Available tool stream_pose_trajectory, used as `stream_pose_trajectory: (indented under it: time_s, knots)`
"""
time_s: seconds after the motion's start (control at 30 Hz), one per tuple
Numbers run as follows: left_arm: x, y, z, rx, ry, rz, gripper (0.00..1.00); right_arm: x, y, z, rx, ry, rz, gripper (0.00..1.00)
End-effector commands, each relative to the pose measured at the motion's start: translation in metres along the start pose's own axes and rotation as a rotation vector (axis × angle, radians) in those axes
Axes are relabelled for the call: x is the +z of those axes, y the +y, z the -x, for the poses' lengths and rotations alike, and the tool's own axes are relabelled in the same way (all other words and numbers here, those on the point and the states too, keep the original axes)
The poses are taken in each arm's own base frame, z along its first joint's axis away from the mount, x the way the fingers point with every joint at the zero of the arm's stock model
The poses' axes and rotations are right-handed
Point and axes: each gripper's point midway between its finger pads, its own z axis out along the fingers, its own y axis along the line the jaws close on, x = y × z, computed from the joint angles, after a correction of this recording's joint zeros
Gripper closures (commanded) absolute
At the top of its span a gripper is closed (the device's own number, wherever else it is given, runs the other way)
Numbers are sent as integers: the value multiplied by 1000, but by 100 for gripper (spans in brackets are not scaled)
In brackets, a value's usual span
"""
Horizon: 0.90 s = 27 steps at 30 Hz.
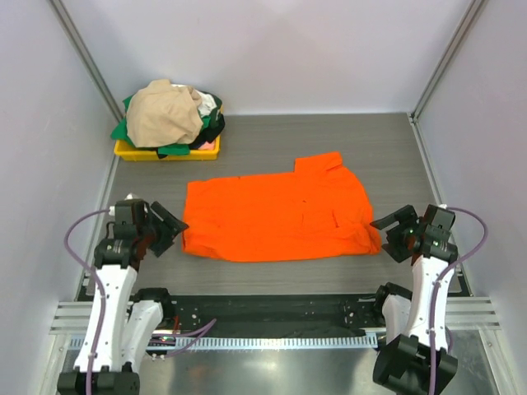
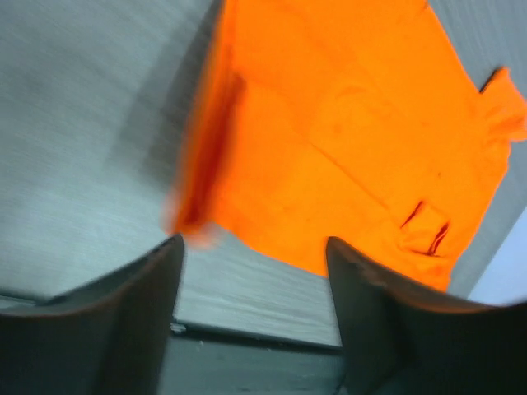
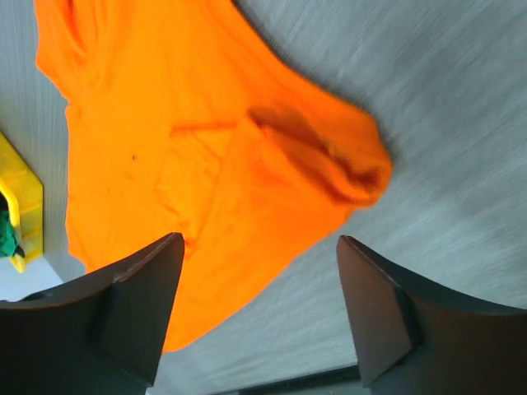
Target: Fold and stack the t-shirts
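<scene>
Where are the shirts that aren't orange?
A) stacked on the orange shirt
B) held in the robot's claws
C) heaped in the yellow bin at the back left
C: the beige shirt tops a heap in the yellow bin; the orange shirt lies bare, and the left gripper and right gripper are open, empty.

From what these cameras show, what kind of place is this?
Probably a robot test cell: white panels on metal posts enclose a grey table, a left arm and a right arm are bolted at its near edge, and an orange t-shirt lies flat.
</scene>
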Motion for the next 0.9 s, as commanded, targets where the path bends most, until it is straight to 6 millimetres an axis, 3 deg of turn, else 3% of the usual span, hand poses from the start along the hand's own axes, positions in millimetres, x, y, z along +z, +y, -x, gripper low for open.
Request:
stream_pose_trajectory:
  time_s: [0.0,0.13,0.23,0.3,0.33,0.37,0.4,0.43,0.5,0.53,0.6,0.63,0.67,0.7,0.73,0.77,0.8,0.83,0.87]
  knots:
    - [-33,6,-2,-26,-32,29,26,-25,8,-13,-4,41,17,17]
    - [-61,-3,15,61,-128,-1,18,-41,37,7,-71,4,79,16]
    - [-69,-12,30,153,-193,-27,17,-34,71,18,-114,37,187,16]
    - [-63,-21,40,211,-207,-48,16,-18,91,22,-176,59,188,16]
    - [-59,-24,42,229,-201,-52,16,-18,107,39,-224,-12,163,16]
    - [-54,-26,44,247,-193,-57,16,-12,121,39,-283,-16,151,16]
    - [-45,-30,48,280,-178,-59,16,17,130,25,-361,67,98,16]
    - [-40,-33,50,295,-173,-63,16,17,159,40,-413,18,104,16]
    - [-27,-38,54,322,-154,-71,16,42,176,45,-499,44,69,15]
    - [-24,-40,55,338,-147,-83,17,65,190,54,-524,49,44,14]
    - [-17,-43,55,349,-141,-104,17,88,202,72,-570,16,16,13]
    - [-14,-43,54,350,-129,-104,17,94,223,86,-591,-15,37,13]
    - [-14,-44,53,349,-122,-114,18,124,217,89,-600,9,-15,14]
    - [-12,-43,51,346,-120,-116,18,137,216,91,-617,25,-44,14]
    - [-12,-43,52,347,-122,-118,18,140,237,103,-628,-5,-11,14]
    - [-13,-44,51,347,-122,-122,18,167,230,100,-633,30,-40,16]
    - [-14,-45,52,348,-128,-130,18,176,235,103,-646,33,-32,17]
    - [-12,-44,51,345,-129,-130,18,178,254,112,-657,8,8,18]
    - [-14,-46,52,347,-134,-135,19,207,241,105,-658,58,-31,19]
